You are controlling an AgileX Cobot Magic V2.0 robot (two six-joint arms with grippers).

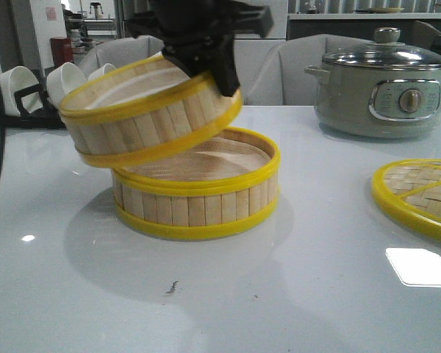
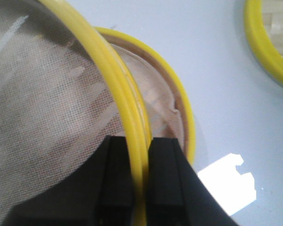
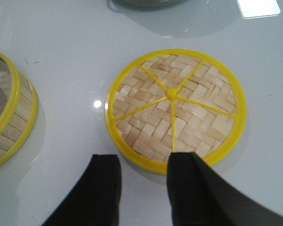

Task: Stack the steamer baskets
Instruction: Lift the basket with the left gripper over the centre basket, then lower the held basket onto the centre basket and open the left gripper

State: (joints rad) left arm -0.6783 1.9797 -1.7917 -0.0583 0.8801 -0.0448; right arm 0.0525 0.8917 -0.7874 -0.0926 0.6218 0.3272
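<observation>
Two steamer baskets show in the front view. The lower basket (image 1: 198, 202) stands flat on the white table. The upper basket (image 1: 147, 121) hangs tilted over it, its left side low and close to the lower rim. My left gripper (image 1: 222, 77) is shut on the upper basket's right rim; in the left wrist view its fingers (image 2: 140, 143) pinch the yellow rim (image 2: 125, 94), with the lower basket (image 2: 167, 101) beneath. My right gripper (image 3: 141, 162) is open above bare table, with nothing between its fingers. A basket's side (image 3: 16, 117) shows at that view's edge.
The flat woven lid (image 1: 419, 193) (image 3: 174, 106) lies on the table at the right, just ahead of my right gripper's fingers. A grey electric pot (image 1: 382, 92) stands at the back right. A rack with white bowls (image 1: 29, 88) stands at the back left.
</observation>
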